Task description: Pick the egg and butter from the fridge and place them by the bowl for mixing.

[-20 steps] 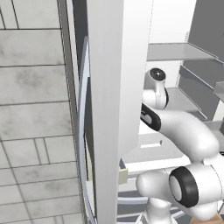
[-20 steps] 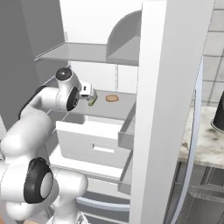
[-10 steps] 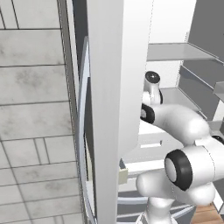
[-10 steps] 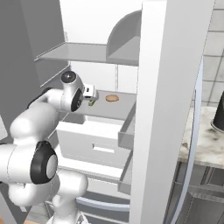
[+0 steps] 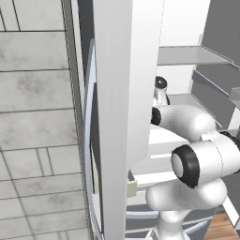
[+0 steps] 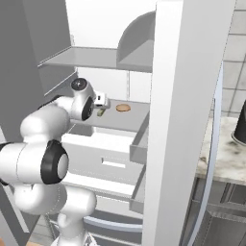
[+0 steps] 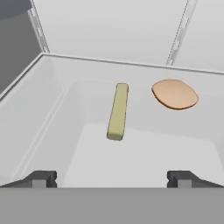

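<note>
You have the arm reaching into the open fridge (image 6: 178,96), and in the hand view your gripper (image 7: 111,178) stands wide apart with nothing between its tips, both dark fingertips (image 7: 40,178) low at the bottom of the view and clear of everything. Ahead of them, on the pale fridge shelf (image 7: 144,153), the butter (image 7: 118,111) lies as a thin yellowish stick running away from the gripper, its near end closest to you. Just beside it, to its right in the hand view and a little farther back, the egg (image 7: 175,94) rests as a flat-looking tan-orange oval; the two are near each other but apart, not touching. Both sit short of the white back wall of the fridge. From the right base view you can see the egg (image 6: 123,108) on the grey shelf above the pale drawers (image 6: 108,161), with the butter (image 6: 101,112) as a small dark sliver beside the hand, and the gripper (image 6: 99,100) hanging close to it without contact. In the left base view the white fridge door (image 5: 126,93) stands in the foreground and the arm bends in behind it toward the shelves.
</note>
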